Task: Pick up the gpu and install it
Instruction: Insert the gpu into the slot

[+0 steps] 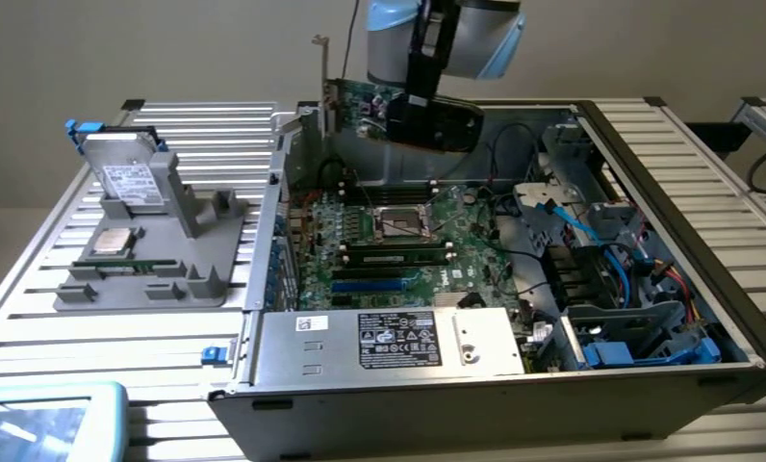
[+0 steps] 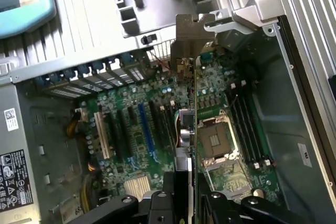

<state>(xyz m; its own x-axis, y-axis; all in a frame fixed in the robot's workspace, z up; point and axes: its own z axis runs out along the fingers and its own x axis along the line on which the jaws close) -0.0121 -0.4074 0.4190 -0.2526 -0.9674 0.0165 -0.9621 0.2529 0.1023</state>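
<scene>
The jaws squeeze the gpu point(image 1: 364, 104) tight. It hangs on its edge at 12 o'clock in the exterior view, over the open computer case point(image 1: 486, 414) and its green board point(image 1: 325, 241).

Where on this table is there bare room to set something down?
Bare slats lie between the grey holder and the teal tray, and beside the case on the exterior view's right. Inside the case: crowded board, cables, the gpu held above.
</scene>
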